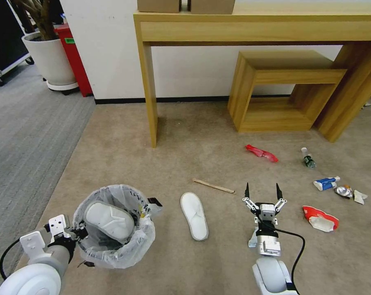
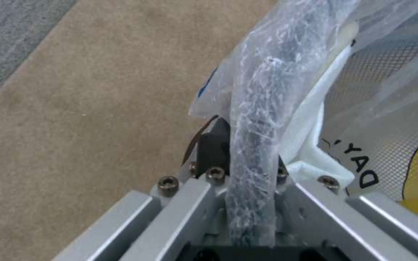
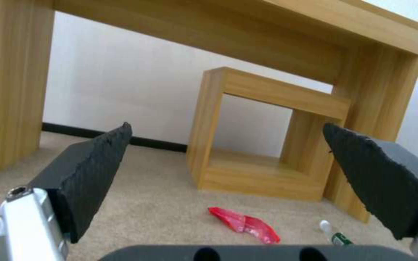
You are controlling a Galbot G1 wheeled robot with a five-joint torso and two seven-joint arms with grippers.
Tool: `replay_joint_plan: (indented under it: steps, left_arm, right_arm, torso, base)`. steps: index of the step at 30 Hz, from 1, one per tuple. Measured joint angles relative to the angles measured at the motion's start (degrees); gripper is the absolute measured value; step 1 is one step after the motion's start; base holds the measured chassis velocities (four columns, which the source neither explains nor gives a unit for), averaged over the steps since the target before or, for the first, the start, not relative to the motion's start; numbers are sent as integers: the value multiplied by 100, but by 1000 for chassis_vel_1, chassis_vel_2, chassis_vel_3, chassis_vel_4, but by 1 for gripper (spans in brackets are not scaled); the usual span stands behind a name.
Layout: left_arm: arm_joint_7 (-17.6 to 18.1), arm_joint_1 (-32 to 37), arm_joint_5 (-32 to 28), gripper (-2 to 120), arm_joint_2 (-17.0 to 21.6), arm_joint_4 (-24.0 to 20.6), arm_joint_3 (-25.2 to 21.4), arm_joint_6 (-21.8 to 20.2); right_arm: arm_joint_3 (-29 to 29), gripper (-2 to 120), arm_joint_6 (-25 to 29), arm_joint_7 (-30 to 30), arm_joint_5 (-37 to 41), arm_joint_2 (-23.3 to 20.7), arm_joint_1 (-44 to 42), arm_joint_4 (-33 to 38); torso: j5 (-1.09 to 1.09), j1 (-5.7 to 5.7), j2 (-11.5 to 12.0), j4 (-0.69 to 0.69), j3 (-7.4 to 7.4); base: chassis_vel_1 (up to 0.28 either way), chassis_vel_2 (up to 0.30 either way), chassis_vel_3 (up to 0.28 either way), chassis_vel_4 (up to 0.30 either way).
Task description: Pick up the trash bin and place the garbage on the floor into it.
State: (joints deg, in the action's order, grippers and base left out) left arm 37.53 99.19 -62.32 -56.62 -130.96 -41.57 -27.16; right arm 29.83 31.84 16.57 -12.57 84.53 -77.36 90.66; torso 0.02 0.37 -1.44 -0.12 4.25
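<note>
The trash bin (image 1: 126,253), lined with a clear crinkled bag, hangs at the lower left with one white slipper (image 1: 109,221) inside. My left gripper (image 1: 80,234) is shut on its bag-covered rim (image 2: 255,145). A second white slipper (image 1: 194,215) lies on the carpet between the bin and my right gripper (image 1: 262,191), which hovers open and holds nothing. Beyond it lie a wooden stick (image 1: 213,185), a red wrapper (image 1: 261,153) (image 3: 245,224) and a small bottle (image 1: 308,158) (image 3: 337,236). To the right are a blue-white packet (image 1: 326,182), a crushed can (image 1: 343,191), a tissue (image 1: 360,197) and a red-white cup (image 1: 320,218).
A wooden desk (image 1: 148,82) stands against the wall with an open wooden cube (image 1: 275,82) (image 3: 267,137) beneath it. A white planter (image 1: 50,61) and a red box (image 1: 75,57) sit at the far left. Grey carpet (image 1: 26,135) borders the beige rug on the left.
</note>
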Motion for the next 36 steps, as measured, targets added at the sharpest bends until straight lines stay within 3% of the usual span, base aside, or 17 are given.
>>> replay_joint_plan:
  steps: [36]
  left_arm:
    - [-92, -102, 177, 0, 5, 229, 199, 49]
  right_arm:
    - [-25, 100, -22, -2, 208, -174, 233, -172]
  torso:
    - [-2, 0, 0, 0, 0]
  base:
    - [-5, -4, 5, 3]
